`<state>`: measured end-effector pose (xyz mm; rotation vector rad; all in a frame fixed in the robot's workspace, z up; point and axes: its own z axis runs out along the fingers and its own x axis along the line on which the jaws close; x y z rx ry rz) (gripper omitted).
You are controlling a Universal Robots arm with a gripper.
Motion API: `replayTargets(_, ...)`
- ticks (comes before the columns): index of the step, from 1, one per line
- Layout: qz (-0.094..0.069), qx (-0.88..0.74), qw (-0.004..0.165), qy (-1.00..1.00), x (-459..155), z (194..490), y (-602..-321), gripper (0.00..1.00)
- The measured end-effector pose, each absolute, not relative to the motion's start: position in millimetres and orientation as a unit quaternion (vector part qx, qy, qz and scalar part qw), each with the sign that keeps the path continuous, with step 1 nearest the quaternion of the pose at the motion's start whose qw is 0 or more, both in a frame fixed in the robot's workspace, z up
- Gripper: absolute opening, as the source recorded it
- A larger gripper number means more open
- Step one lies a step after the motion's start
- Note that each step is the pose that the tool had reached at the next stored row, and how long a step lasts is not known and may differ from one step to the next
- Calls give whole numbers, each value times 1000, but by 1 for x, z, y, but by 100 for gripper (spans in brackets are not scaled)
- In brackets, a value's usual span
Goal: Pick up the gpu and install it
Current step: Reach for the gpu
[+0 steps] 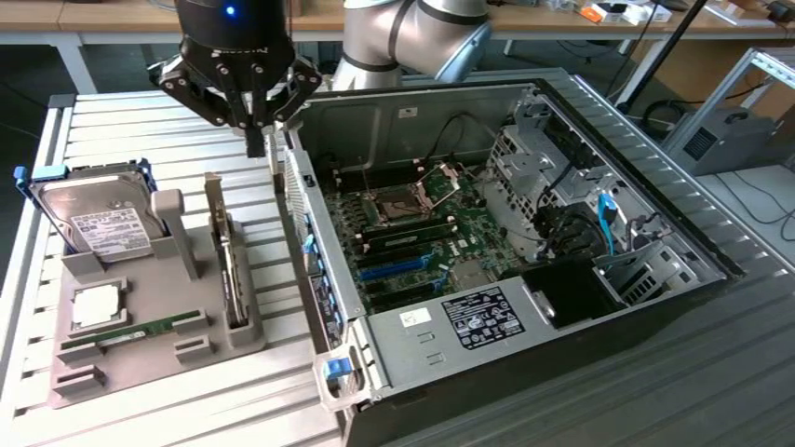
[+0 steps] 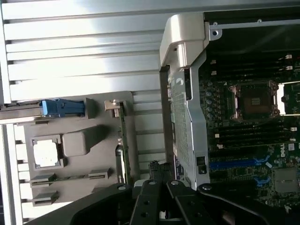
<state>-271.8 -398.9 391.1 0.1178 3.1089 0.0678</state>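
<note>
The gripper (image 1: 257,142), jaws clenched on nothing, hung beside the computer case (image 1: 410,112) while the gpu (image 1: 231,270) stood on edge in the grey holder (image 1: 155,358), so a clean pick likely needed jaws spread and squared across its thin top edge.

We see the gpu (image 1: 229,253) standing on its long edge in a slot of the gray holder (image 1: 149,361) on the counter (image 1: 125,130). It is upright, and its thin dark body runs from near to far. It sits on the holder's side toward the exterior view's right, between the hard drive (image 1: 106,223) and the open computer case (image 1: 326,251), and apart from both. In the wrist view we catch the gpu (image 2: 123,140) edge-on, a narrow strip with a silvery bracket at one end.
</note>
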Motion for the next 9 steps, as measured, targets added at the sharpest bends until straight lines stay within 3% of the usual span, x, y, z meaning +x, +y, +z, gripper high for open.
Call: replayTargets(9, 22, 38, 15, 999, -298, 390, -399, 11)
